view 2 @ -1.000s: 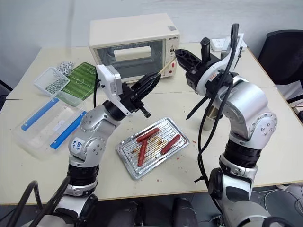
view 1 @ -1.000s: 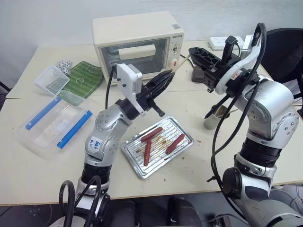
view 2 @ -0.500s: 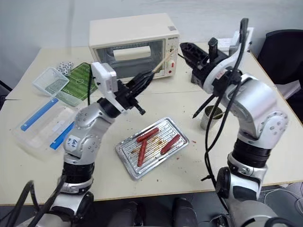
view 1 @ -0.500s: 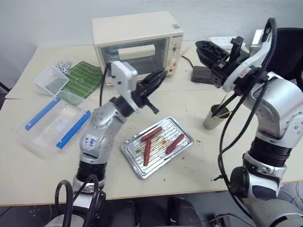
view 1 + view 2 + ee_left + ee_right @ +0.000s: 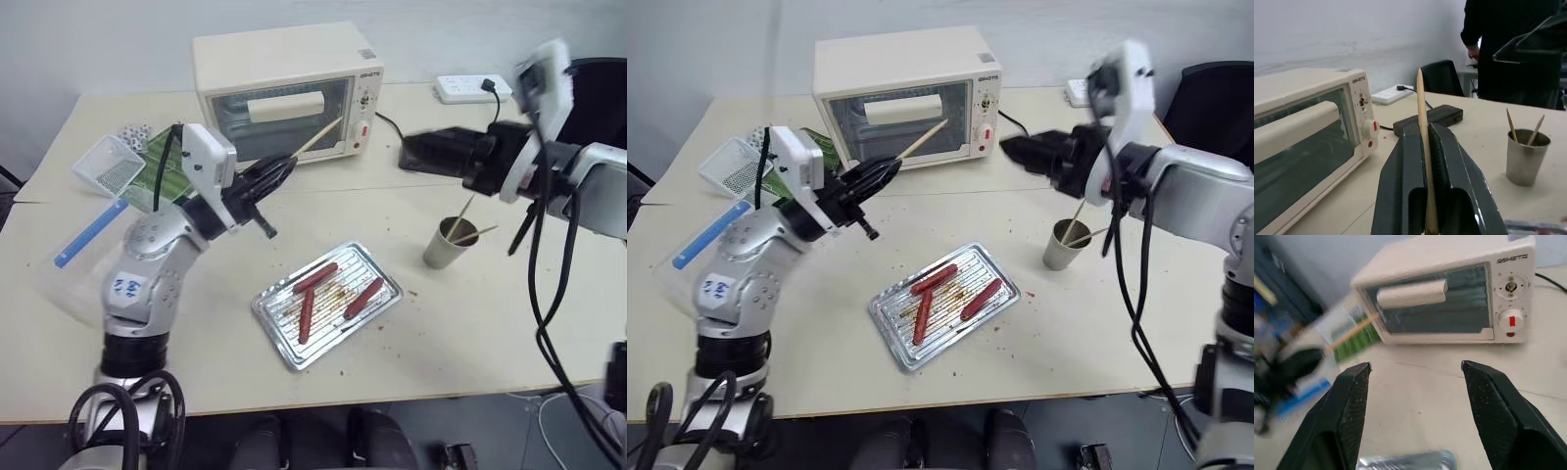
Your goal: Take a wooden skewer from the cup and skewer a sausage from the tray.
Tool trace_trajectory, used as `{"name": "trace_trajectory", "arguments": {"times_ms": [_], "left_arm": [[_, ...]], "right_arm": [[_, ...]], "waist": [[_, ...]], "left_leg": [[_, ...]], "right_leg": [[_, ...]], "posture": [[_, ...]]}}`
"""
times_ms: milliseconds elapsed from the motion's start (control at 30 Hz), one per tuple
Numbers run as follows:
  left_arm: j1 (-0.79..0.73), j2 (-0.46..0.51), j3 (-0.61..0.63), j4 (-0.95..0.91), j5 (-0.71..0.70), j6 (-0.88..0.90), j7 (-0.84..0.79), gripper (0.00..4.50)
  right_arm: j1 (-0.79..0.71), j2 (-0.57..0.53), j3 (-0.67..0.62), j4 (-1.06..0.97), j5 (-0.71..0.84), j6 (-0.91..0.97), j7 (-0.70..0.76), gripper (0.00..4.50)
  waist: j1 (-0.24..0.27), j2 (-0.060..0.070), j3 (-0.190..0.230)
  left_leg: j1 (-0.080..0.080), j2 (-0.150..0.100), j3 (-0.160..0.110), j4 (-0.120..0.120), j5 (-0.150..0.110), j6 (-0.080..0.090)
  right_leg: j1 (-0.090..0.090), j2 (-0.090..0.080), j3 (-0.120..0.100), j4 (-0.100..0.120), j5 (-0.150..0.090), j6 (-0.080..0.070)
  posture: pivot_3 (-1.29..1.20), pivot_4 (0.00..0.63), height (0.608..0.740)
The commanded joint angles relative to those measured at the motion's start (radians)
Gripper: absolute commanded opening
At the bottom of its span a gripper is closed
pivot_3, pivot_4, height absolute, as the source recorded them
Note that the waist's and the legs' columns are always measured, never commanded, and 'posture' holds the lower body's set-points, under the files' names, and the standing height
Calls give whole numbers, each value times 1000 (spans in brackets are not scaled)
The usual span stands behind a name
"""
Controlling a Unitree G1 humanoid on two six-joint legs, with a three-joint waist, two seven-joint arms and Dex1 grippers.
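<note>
The left tool [image 5: 865,178] clamps the skewer [image 5: 921,140]; the right tool [image 5: 1415,377] gapes empty. Next, judging by this: aim its point into a sausage [image 5: 934,278] on the tray [image 5: 904,358].

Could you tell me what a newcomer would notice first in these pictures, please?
Probably the left gripper, shut on a wooden skewer that points up toward the toaster oven. Next, the silver tray mid-table with three sausages, and the right gripper open beside the cup.
</note>
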Motion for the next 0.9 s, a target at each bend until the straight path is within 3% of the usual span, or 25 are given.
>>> {"name": "trace_trajectory", "arguments": {"times_ms": [33,167,400,600,700,833,900], "left_arm": [[47,141,85,-125,-102,93,-104,0],[163,313,161,-207,-179,154,-232,0],[264,430,250,-279,-268,208,-291,0],[290,451,246,-317,-305,223,-298,0],[293,455,244,-326,-314,225,-299,0],[294,458,239,-331,-325,225,-300,0],[291,458,236,-329,-324,223,-300,0]], "right_arm": [[-39,-65,168,26,-308,-152,430,3433],[-70,-41,343,101,-612,-344,711,4480],[-57,34,454,200,-913,-637,1019,4480],[-56,143,493,330,-1087,-827,1137,4480],[-53,187,483,369,-1125,-860,1171,3951],[-22,214,479,391,-1178,-912,1200,2753],[-6,221,476,393,-1197,-928,1209,2753]], "waist": [[-2,-1,0],[-5,-2,1],[9,-3,2],[5,-3,2],[5,-3,2],[5,-3,2],[6,-3,2]], "left_leg": [[0,0,0,0,0,0],[0,-1,1,0,0,-1],[-1,-1,1,3,0,-1],[-1,-2,1,5,0,-2],[-1,-1,1,5,0,-3],[-1,-1,1,6,0,-3],[-1,-1,1,6,0,-3]], "right_leg": [[0,0,0,0,0,0],[-1,-1,1,1,0,0],[-1,-2,0,2,0,0],[-1,-2,0,5,0,0],[-2,-2,0,5,0,0],[-2,-2,0,5,0,0],[-2,-2,1,5,0,0]], "posture": [[0,150,740],[0,150,740],[0,150,740],[0,150,740],[0,150,740],[0,150,740],[0,150,740]]}}
